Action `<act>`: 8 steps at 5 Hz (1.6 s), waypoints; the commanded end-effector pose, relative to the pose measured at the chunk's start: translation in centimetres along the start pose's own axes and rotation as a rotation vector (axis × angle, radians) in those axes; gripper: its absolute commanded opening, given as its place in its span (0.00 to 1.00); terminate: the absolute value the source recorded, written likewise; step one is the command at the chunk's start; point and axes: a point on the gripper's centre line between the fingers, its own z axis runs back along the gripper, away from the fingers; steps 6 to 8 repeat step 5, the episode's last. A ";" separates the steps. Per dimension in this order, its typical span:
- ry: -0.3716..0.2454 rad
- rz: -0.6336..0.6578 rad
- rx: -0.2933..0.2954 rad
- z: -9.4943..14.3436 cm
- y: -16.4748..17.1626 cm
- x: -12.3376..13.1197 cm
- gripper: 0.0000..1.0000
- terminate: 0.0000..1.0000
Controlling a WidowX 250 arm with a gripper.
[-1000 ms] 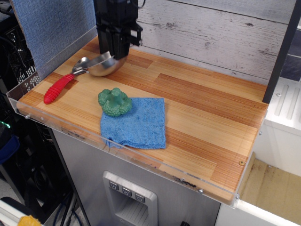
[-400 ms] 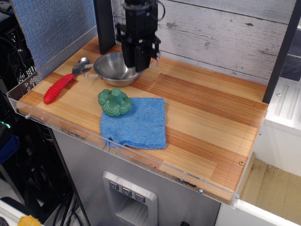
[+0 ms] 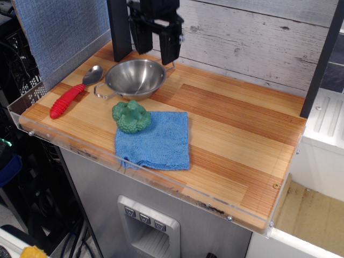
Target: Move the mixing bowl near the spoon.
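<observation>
Your gripper (image 3: pixel 155 51) hangs at the counter's back edge with its two black fingers (image 3: pixel 170 49) spread apart, holding nothing, above the far rim of the mixing bowl (image 3: pixel 135 78). That polished round steel bowl, with thin wire loop handles, sits upright near the back-left corner. Just to its left lies the spoon (image 3: pixel 75 92), shiny head and ribbed red handle. A knobbly green broccoli toy (image 3: pixel 131 116) rests on a blue cloth (image 3: pixel 156 141) toward the front edge of the striped wooden counter (image 3: pixel 236 129).

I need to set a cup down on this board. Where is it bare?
The table's right half, from the blue cloth to the right edge, is bare. The left end is crowded: spoon, mixing bowl and broccoli toy sit close, gripper hanging above.
</observation>
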 end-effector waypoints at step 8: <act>-0.072 0.282 0.268 6.6 -3.1 -3.2 1.00 1.00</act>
